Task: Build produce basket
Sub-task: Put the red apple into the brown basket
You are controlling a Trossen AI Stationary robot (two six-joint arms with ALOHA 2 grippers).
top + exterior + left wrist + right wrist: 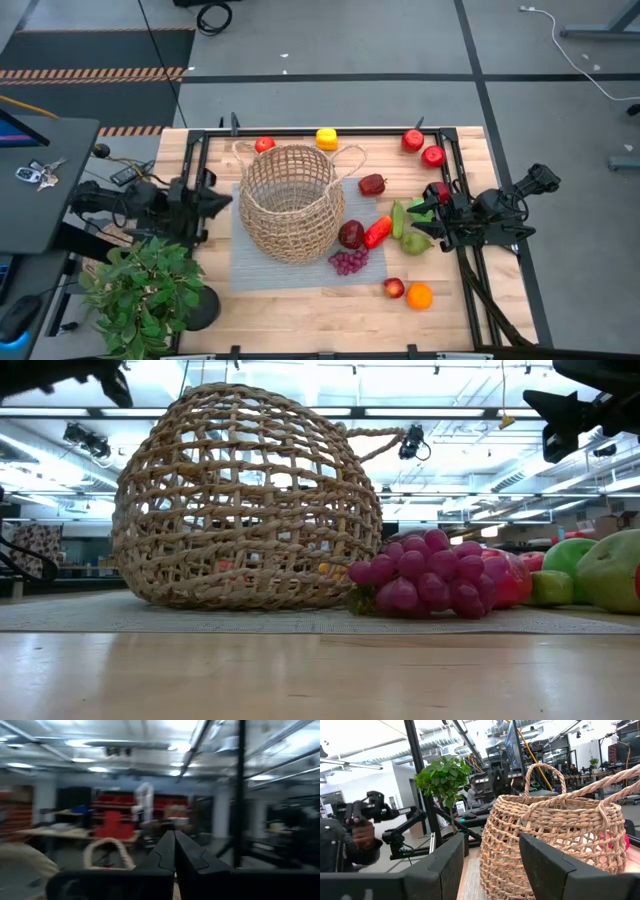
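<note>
The wicker basket (290,205) stands upright on a grey mat (250,272). Its two loop handles stick out from opposite sides of the rim. Produce lies around it: grapes (348,262), a dark red fruit (351,234), a chili (377,231) and green pears (412,240) on its right, and a yellow pepper (326,138) and a red apple (264,144) beyond it. My left gripper (228,200) hovers shut just left of the basket, touching nothing. My right gripper (418,210) stands open over the pears, level and pointing at the basket (555,845), with nothing between its fingers.
A potted green plant (145,290) stands at the near left corner. Two red apples (424,148) lie at the far right, and an apple (394,288) and an orange (419,296) at the near right. Black frame rails (470,270) edge the table. A person (350,840) stands beyond the table's left side.
</note>
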